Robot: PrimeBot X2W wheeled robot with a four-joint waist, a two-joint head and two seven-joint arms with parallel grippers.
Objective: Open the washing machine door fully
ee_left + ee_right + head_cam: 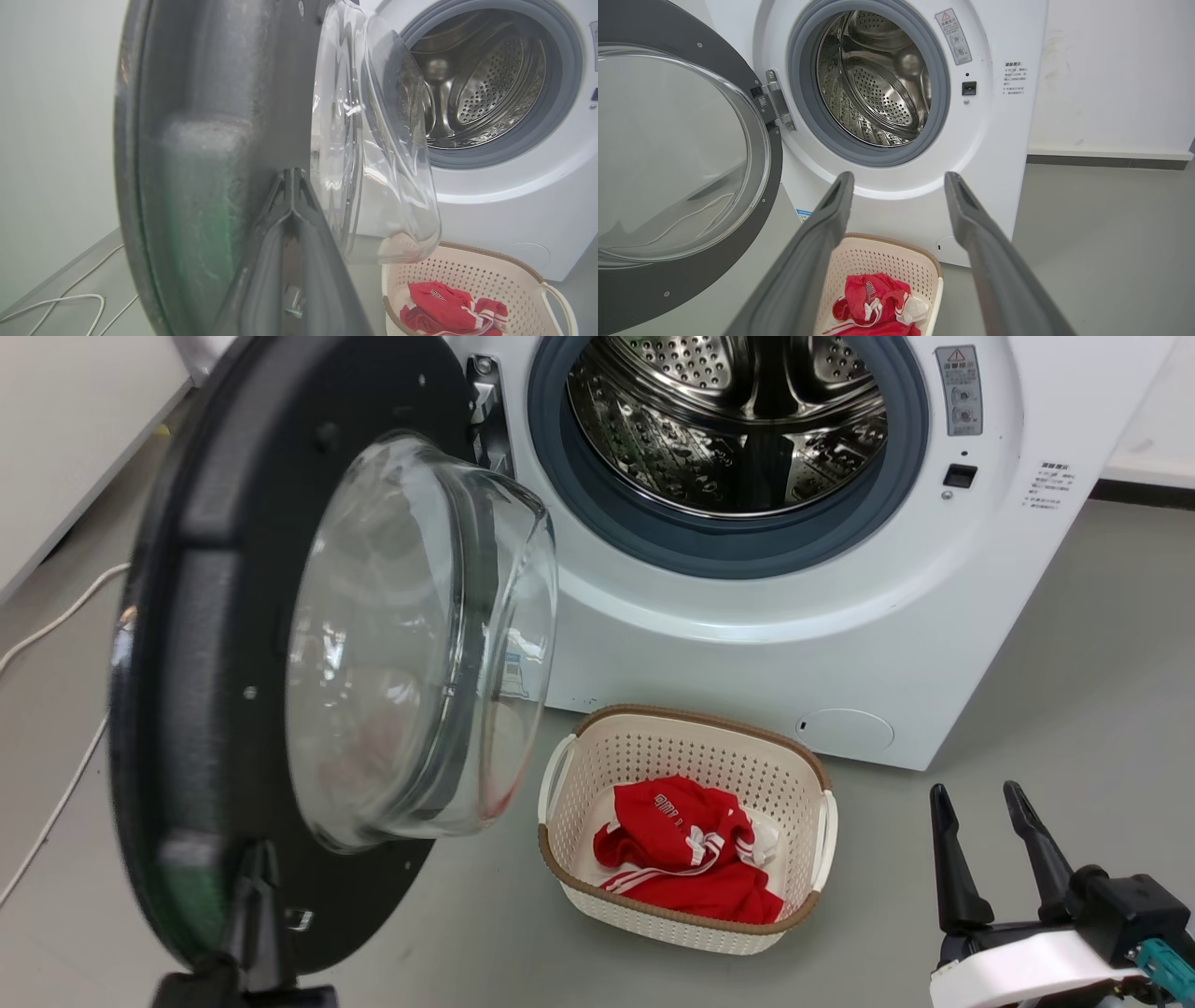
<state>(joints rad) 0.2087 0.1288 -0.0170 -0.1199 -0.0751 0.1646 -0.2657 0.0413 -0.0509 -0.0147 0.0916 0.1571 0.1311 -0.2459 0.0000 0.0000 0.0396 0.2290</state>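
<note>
Washing machine door stands well out on the left of the washing machine, and the drum is in plain sight. Your left gripper has its fingertips pressed together with nothing between them, pointing up against the door's inner face near the lower rim. Your right gripper is spread, empty and upright, to the right of the basket.

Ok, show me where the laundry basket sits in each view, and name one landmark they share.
Head view: laundry basket on the floor, lower centre, before the washing machine.
Left wrist view: bottom right corner, below the washing machine door.
Right wrist view: bottom centre, between the fingers of the right end effector.
Shared landmark: the steel drum, above the basket in all three.
</note>
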